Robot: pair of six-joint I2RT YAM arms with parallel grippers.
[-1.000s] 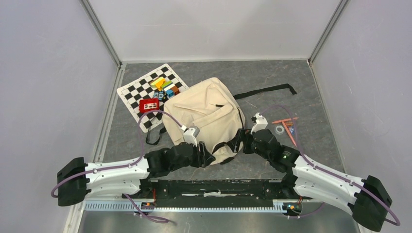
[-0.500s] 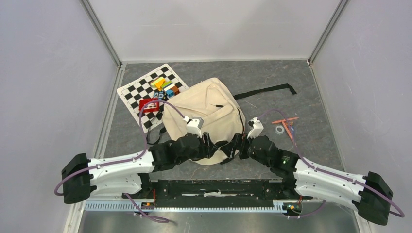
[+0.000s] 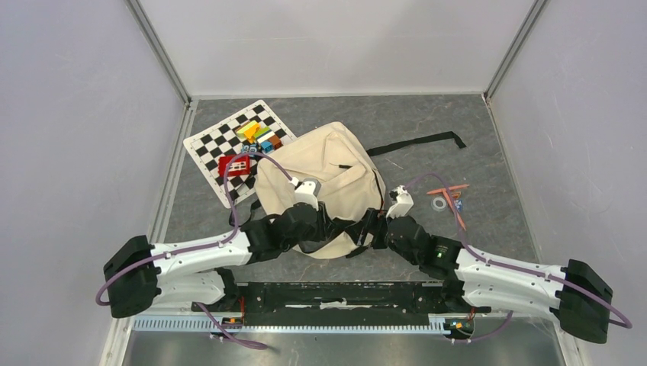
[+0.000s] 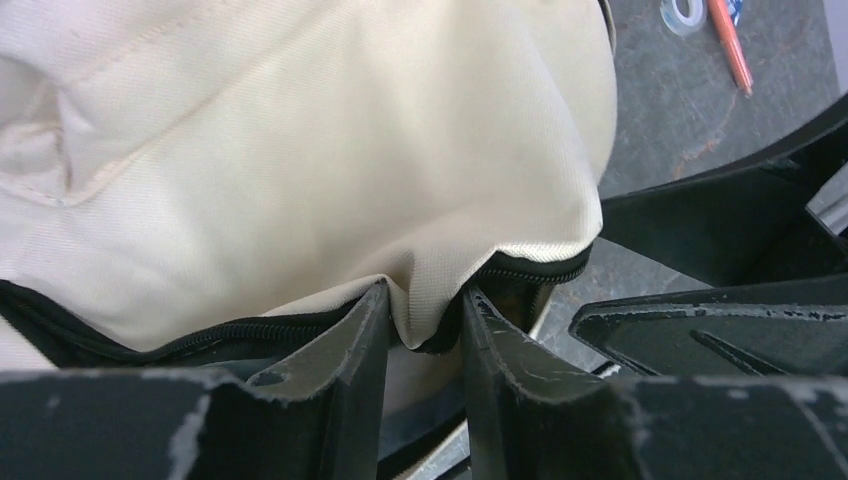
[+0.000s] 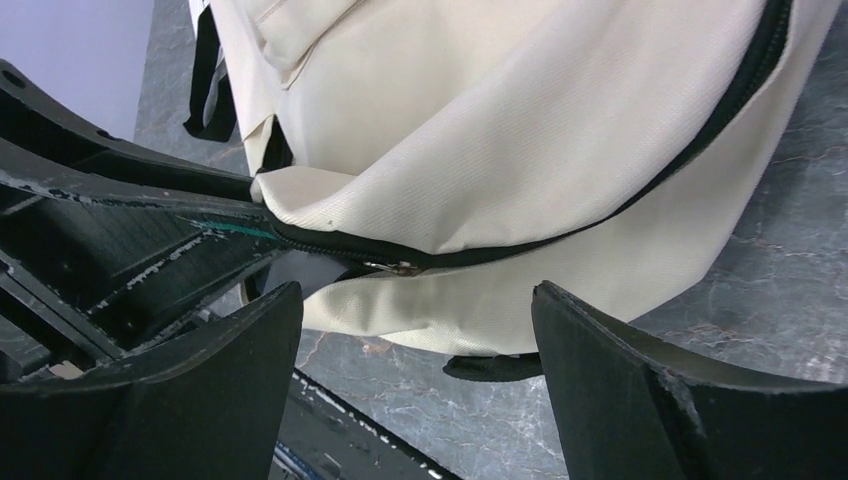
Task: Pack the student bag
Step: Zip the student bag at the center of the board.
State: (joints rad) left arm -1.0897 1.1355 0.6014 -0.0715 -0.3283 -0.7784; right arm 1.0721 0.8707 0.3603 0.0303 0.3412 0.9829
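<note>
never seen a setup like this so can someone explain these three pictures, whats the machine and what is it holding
It is two robot arms bolted at the near edge of a table. The wide picture looks down from above and behind them. The other two come from a camera on each wrist, so the black prongs at the bottom belong to that arm. The left hand is pinching a fold of the cream bag beside its black zipper. The right hand is open, facing the bag's zipper edge and gripping nothing. Nearby lie a checkered board with coloured blocks and an orange pen.
</note>
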